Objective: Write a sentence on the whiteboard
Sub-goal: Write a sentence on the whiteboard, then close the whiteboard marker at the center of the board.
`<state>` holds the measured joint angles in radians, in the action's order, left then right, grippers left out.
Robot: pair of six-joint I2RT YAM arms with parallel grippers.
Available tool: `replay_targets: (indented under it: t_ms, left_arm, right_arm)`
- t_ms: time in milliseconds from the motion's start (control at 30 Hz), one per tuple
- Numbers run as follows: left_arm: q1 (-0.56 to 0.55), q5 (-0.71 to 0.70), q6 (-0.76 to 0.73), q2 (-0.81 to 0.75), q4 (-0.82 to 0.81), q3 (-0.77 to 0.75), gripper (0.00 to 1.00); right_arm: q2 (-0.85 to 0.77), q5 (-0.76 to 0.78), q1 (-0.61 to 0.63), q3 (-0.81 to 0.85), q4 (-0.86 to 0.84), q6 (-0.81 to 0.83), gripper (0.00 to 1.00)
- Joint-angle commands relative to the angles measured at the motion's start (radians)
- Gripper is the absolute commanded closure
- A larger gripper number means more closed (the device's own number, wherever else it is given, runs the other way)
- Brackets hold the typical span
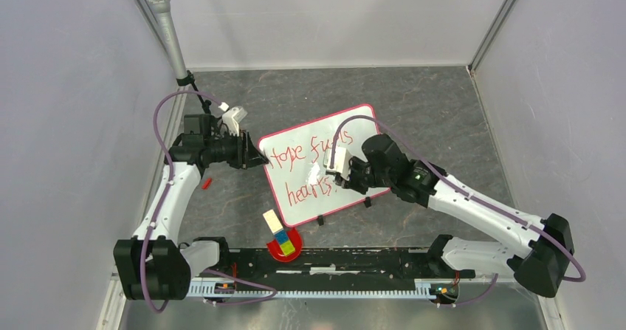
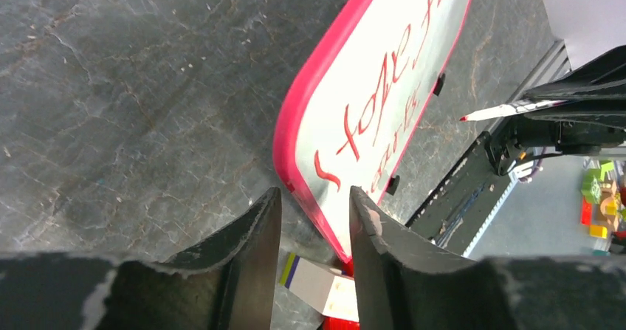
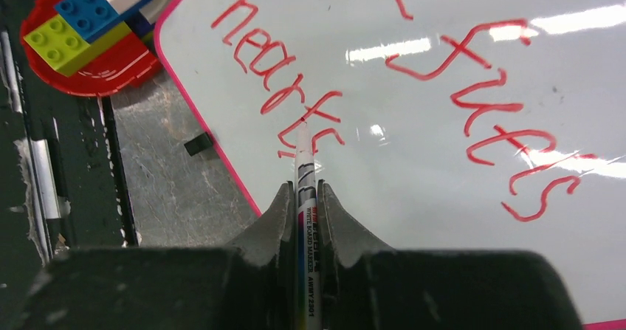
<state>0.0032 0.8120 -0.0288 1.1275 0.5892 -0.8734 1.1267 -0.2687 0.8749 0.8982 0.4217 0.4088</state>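
Note:
The whiteboard [image 1: 356, 125] lies flat on the dark table, pink-edged, with red handwriting on it. In the right wrist view my right gripper [image 3: 304, 188] is shut on a white board marker [image 3: 305, 164]. The marker's tip is in the air above the whiteboard [image 3: 413, 160]. My right gripper [image 1: 341, 169] hovers over the board's middle. My left gripper [image 1: 261, 160] is at the board's left edge. Its jaws [image 2: 315, 193] stand apart, with the pink rim of the whiteboard [image 2: 384, 57] passing below the gap.
A red dish with coloured toy bricks [image 1: 283, 243] sits just off the board's near corner. A small red cap [image 1: 207, 183] lies left of the board. Two black clips [image 1: 367, 201] stick out from its near edge. A microphone [image 1: 168, 27] stands at the back left.

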Motion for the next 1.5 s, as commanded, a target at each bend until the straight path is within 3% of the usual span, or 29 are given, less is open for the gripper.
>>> replay_targets:
  t_ms: [0,133,233,400,500,667,800,1067,1467]
  left_arm:
    - [-0.005,0.002,-0.086,-0.036,0.114,-0.095,0.5]
    - [-0.005,0.02,-0.063,-0.092,0.146,-0.157,0.34]
    - [0.038,0.041,-0.05,-0.099,0.208,-0.24,0.28]
    - [0.115,-0.035,-0.159,-0.09,0.382,-0.353,0.27]
    - [0.222,-0.066,-0.277,-0.05,0.528,-0.399,0.28]
    - [0.333,-0.311,-0.497,0.028,0.648,-0.427,0.32]
    - [0.385,-0.48,-0.604,0.05,0.591,-0.363,0.34]
    - [0.379,-0.664,-0.68,0.194,0.362,-0.196,0.4]
    - [0.265,-0.773,-0.649,0.432,0.176,-0.135,0.42]
  right_arm:
    - [-0.004,-0.061,-0.006,0.1,-0.003,-0.032,1.0]
    - [0.018,-0.105,-0.038,0.173,-0.009,-0.051,1.0]
    - [0.042,-0.142,-0.087,0.229,-0.017,-0.063,1.0]
    - [0.068,-0.272,-0.255,0.297,-0.037,-0.093,1.0]
    - [0.061,-0.326,-0.351,0.298,-0.051,-0.093,1.0]
    - [0.059,-0.391,-0.478,0.299,-0.042,-0.09,1.0]
    - [0.06,-0.427,-0.56,0.292,-0.045,-0.088,1.0]
    - [0.076,-0.482,-0.68,0.297,-0.06,-0.09,1.0]
    - [0.104,-0.497,-0.719,0.299,-0.047,-0.06,1.0]
